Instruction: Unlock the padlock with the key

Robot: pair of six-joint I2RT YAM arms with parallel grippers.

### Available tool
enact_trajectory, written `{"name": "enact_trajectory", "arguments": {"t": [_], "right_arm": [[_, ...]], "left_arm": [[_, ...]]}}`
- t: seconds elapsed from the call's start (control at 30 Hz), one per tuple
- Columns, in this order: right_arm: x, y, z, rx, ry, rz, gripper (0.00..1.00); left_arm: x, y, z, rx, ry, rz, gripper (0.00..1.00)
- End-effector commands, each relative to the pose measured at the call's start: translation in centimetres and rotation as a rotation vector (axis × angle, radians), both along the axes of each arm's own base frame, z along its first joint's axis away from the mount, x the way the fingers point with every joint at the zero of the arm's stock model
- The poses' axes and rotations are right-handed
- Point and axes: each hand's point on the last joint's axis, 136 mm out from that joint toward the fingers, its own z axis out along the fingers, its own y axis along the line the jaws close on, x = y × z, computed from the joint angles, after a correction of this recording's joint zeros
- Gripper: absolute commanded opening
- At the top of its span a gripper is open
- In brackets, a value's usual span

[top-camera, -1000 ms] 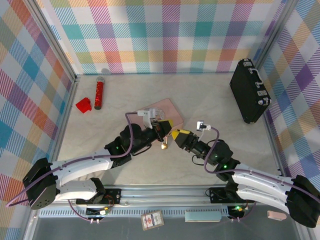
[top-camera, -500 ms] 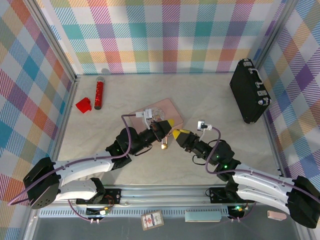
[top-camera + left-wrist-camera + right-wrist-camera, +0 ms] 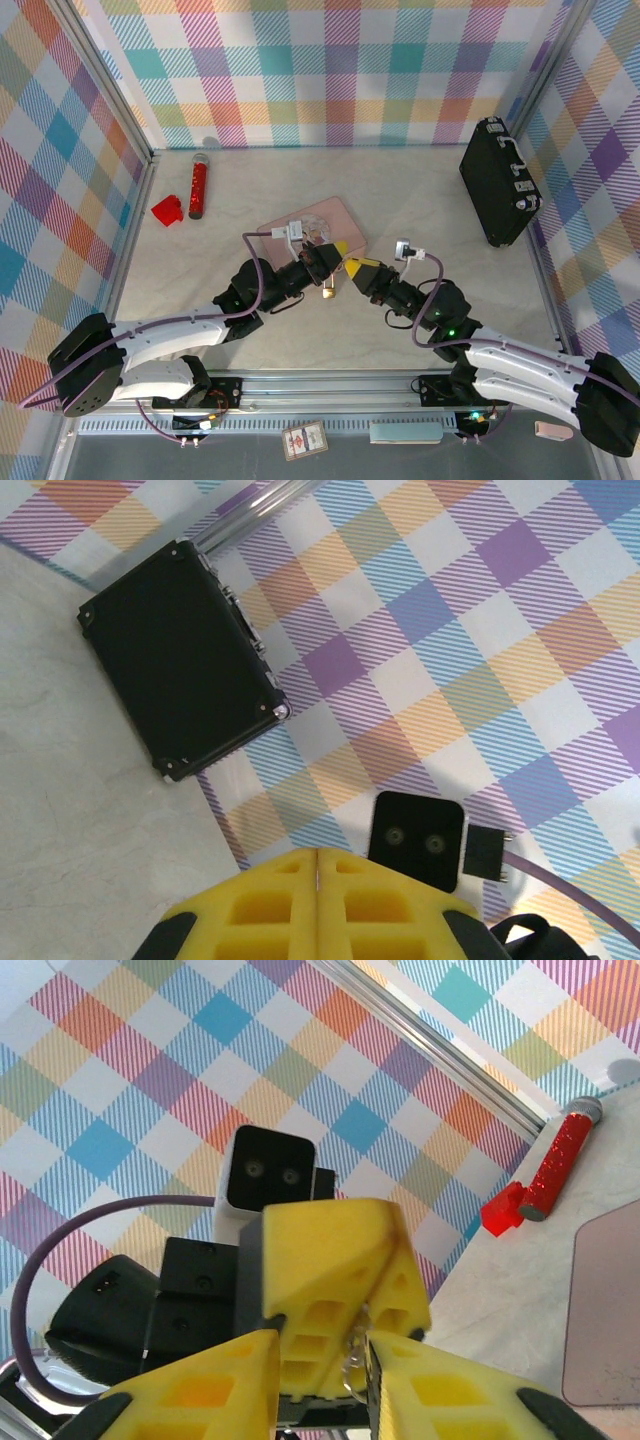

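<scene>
My left gripper (image 3: 338,248) is shut, its yellow fingers (image 3: 316,865) pressed together on a thin silver sliver that I take for the key. From those fingers (image 3: 330,1260) a small silver ring (image 3: 352,1360) dangles. My right gripper (image 3: 352,267) is open. Its two fingers (image 3: 322,1345) straddle the left fingertips and the ring, touching nothing that I can see. The brass padlock (image 3: 328,292) sits just below both grippers in the top view. I cannot tell whether it lies on the table or hangs.
A pink tin (image 3: 300,218) lies right behind the left gripper. A black case (image 3: 497,180) stands at the far right wall. A red glitter cylinder (image 3: 198,187) and a small red block (image 3: 167,210) lie at the far left. Plaid walls enclose the table.
The left wrist has turned and its fingertips have shifted slightly toward the right gripper. The right gripper and the padlock have stayed where they were.
</scene>
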Motion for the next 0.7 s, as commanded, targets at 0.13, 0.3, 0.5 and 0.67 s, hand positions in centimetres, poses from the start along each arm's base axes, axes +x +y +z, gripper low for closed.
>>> {"name": "enact_trajectory", "arguments": {"t": [0.13,0.3,0.5,0.67], "right_arm": [[-0.2,0.1,2.6,0.055,-0.036,0.012,0.33],[0.2,-0.2,1.8,0.057,-0.004,-0.011,0.33],[0.5,-0.6,1.2,0.051,0.014,-0.034,0.32],[0.4,-0.5,1.5,0.055,0.010,-0.030,0.30]], "left_arm": [[-1.1,-0.7,1.5,-0.071,-0.033,-0.044,0.00],[-1.3,-0.6,2.1,-0.093,-0.040,-0.052,0.00],[-1.6,-0.2,2.7,-0.111,-0.051,-0.050,0.00],[-1.6,0.0,2.8,-0.120,-0.050,-0.049,0.00]]}}
